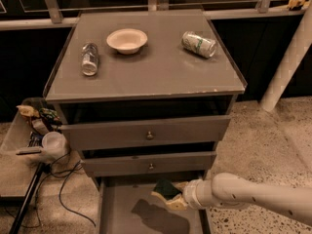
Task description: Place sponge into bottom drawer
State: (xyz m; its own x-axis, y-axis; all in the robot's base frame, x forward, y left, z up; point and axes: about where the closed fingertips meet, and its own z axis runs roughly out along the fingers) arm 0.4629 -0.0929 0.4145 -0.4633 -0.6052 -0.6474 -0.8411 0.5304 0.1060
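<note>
**Sponge held over the open bottom drawer**

Nearest, at 6 o'clock in the view, the bottom drawer (119,201) stands pulled out with its grey floor showing. The white arm (253,195) reaches in from 4 o'clock, and its end effector (174,200) grasps the sponge (165,186), green side up, over the drawer's back right part. A dark shadow (158,217) lies on the floor at 7 o'clock from the sponge, so the sponge hangs above the floor rather than resting on it.

Behind it, the middle drawer (122,164) and top drawer (107,133) are each slightly ajar. At 9 o'clock from them sits a pale cup (52,143).

Farther back, the bench (156,74) carries a silver can (89,58) at 10 o'clock, a shallow bowl (126,39) at 11 o'clock, and a green can (199,44) lying on its side at 1 o'clock, all well apart.
</note>
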